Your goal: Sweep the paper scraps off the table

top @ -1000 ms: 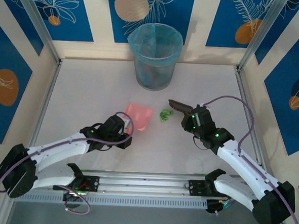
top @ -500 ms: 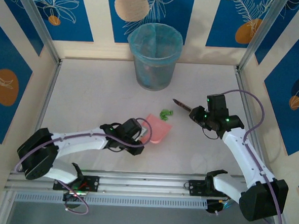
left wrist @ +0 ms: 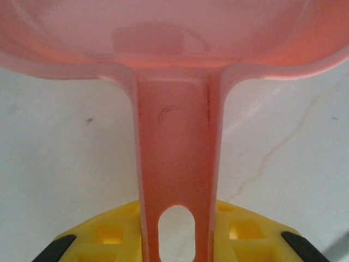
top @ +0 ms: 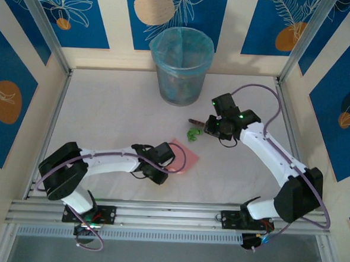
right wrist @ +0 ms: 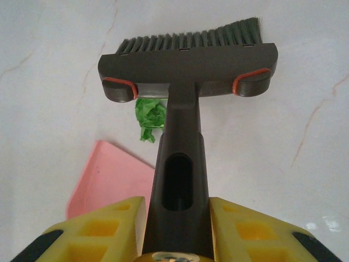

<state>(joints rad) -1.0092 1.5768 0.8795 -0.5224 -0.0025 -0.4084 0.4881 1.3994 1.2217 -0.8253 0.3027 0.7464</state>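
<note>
While the left gripper [top: 161, 160] clamps the pink dustpan [top: 184, 158] by its handle and the right gripper [top: 215, 126] is closed on the dark hand brush [top: 198, 122], 1 green paper scrap [top: 192, 134] lies on the white table [top: 105, 109] — between the dustpan's front lip and the brush head, close to both.
</note>
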